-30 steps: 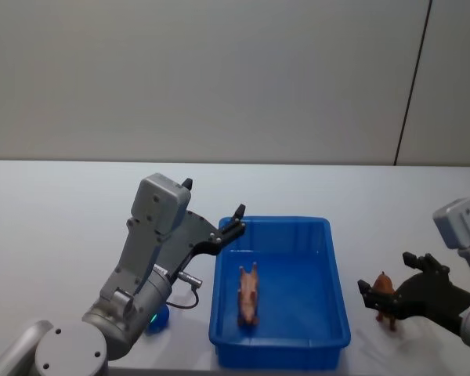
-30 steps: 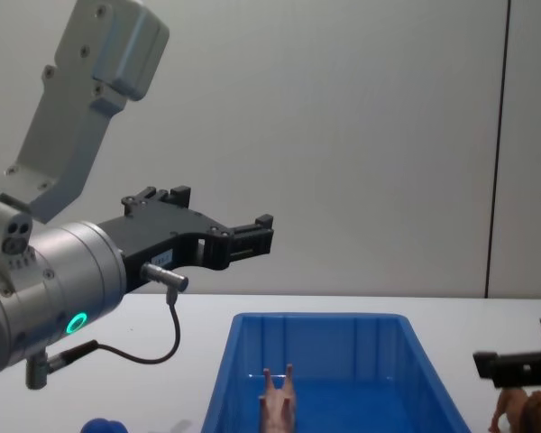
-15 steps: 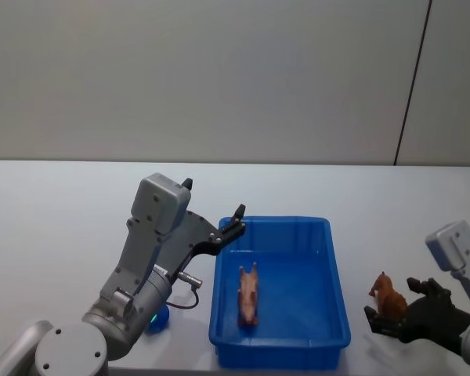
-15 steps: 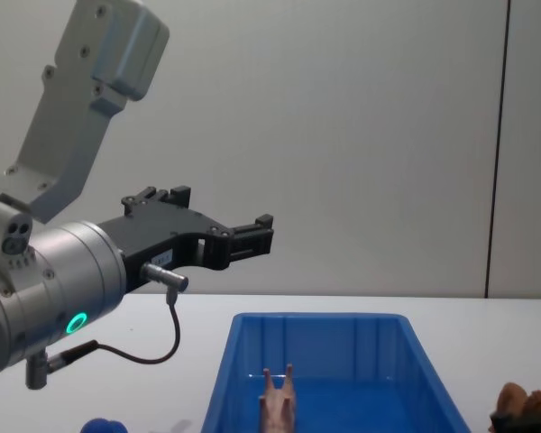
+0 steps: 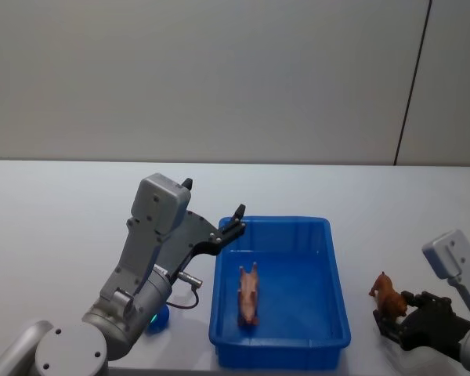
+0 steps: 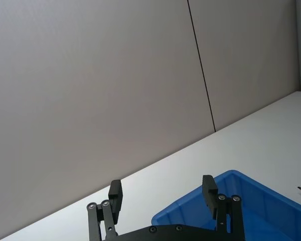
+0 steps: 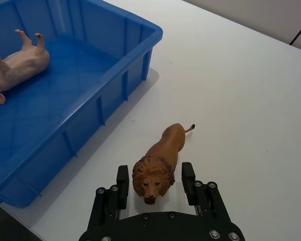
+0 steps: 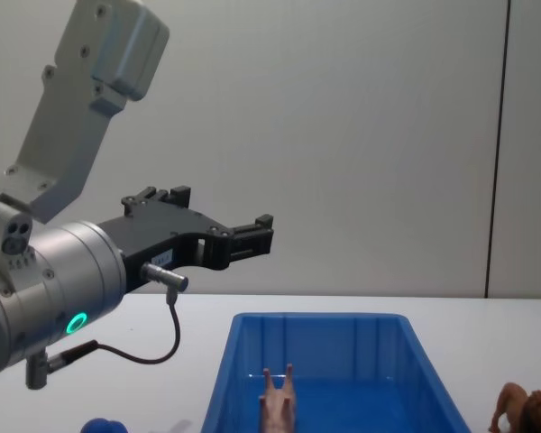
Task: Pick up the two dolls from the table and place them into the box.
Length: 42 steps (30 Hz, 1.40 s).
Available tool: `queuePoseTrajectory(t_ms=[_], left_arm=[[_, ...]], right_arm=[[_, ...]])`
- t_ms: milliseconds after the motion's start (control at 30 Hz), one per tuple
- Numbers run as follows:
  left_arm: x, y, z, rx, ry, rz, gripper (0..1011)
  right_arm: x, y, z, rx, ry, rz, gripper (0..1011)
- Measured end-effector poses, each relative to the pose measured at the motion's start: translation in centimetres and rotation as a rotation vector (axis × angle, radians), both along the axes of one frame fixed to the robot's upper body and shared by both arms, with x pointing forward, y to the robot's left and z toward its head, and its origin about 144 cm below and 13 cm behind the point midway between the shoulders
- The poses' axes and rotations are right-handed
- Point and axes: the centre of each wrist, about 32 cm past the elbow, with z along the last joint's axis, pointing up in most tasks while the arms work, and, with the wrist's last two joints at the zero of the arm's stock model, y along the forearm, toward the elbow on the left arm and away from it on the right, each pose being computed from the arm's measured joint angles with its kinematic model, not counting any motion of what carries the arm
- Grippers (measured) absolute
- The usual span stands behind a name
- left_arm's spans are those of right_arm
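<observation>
The blue box [image 5: 334, 268] stands on the white table [image 5: 55, 227] in front of me. A pale pinkish-tan doll [image 5: 248, 294] lies on its back inside the box [image 7: 65, 90], shown in the right wrist view as the doll [image 7: 15, 68]. A rounded deep-blue doll [image 5: 159, 319] rests on the table, half hidden under my left arm. My left gripper [image 5: 233, 222] hangs open and empty above the box's left rim, fingers spread [image 6: 161, 190]. A brown lion figure [image 7: 161, 156] stands right of the box. My right gripper [image 7: 155, 171] is open, low at the table, with the lion's head between its fingers.
The box's rim and tall ribbed right wall [image 7: 125, 83] stand close beside the lion [image 5: 387, 295]. Bare white tabletop stretches behind the box and to the far right [image 7: 251, 90]. A grey wall closes off the back.
My right gripper has drawn back toward me and sunk lower, dropping out of the chest view. The lion has stayed standing in place. The left arm has not moved.
</observation>
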Motion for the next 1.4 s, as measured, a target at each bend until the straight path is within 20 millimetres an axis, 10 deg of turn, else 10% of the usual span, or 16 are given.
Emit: queuePoseTrajectory(t_ms=[267, 800, 1400], left_arm=[[0.0, 0.0, 0.0, 0.000, 0.000, 0.000, 1001], [0.0, 0.0, 0.0, 0.000, 0.000, 0.000, 1001], [0.0, 0.0, 0.0, 0.000, 0.000, 0.000, 1002]], right_arm=[[-0.2, -0.1, -0.2, 0.013, -0.039, -0.002, 428], [-0.7, 0.6, 1.2, 0.084, -0.223, 0.001, 428], [0.2, 5.8, 4.9, 0.164, -0.291, 0.134, 428]])
